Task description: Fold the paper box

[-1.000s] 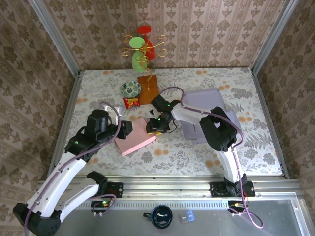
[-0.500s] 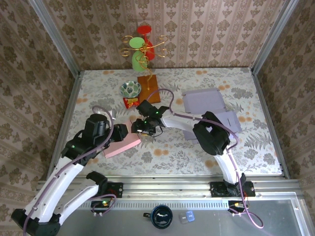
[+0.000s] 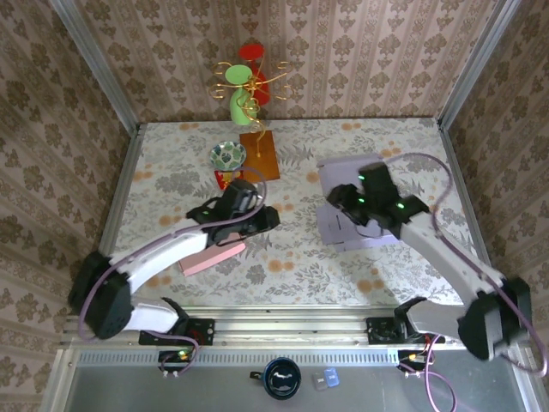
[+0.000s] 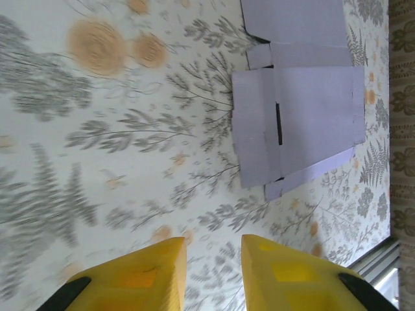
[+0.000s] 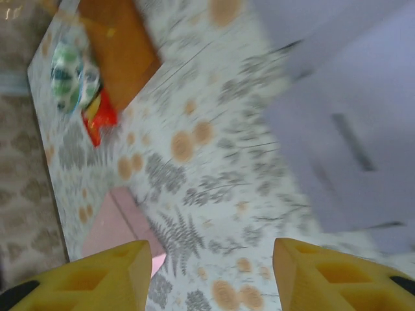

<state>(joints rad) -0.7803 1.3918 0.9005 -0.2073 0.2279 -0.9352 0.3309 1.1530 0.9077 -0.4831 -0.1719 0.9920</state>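
Purple paper box (image 3: 341, 172) lay flat, middle right of the top view. Right gripper (image 5: 209, 272) by it stood wide apart, left gripper (image 4: 214, 259) slightly apart, both empty. Pinching 1 edge might crumple it.

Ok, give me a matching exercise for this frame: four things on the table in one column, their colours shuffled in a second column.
Things:
1. closed box
2. flat box blank
3. board
4. packet

Colours:
a. red
b. pink
c. lavender
d. brown

Pairs: 1-b, 2-c, 3-d, 4-a
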